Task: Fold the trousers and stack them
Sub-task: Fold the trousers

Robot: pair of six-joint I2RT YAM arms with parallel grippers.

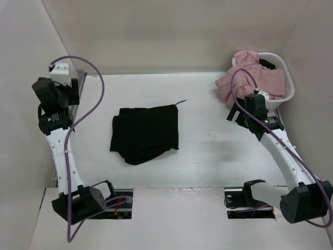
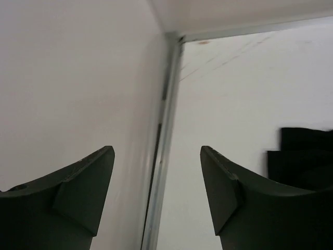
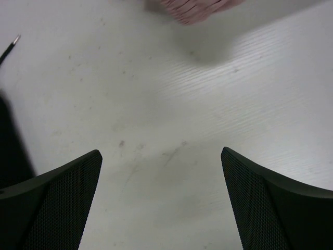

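On the white table [image 1: 208, 156], left of centre, the black trousers [image 1: 145, 133] lie folded in a compact rectangle. A pink garment [image 1: 250, 80] spills from the white basket [image 1: 289, 88] at the far right. The left jaws and right jaws gape apart, holding nothing.

Seeing plain, solid black on the trousers [image 1: 144, 133]. Logging pale pink, finely ribbed, on the garment [image 1: 250, 78]; white on the basket [image 1: 287, 86]. Reading white on the table [image 1: 218, 151], with faint grey scuffs and smudges. Noting purple on the cable [image 1: 101, 86], white on the arm links [image 1: 65, 156], black at the joints. Marking fine black mesh texture on the right gripper [image 3: 161, 153] fingers [image 3: 57, 203]; smooth dark grey on the left gripper [image 2: 156, 151] fingers [image 2: 78, 192].
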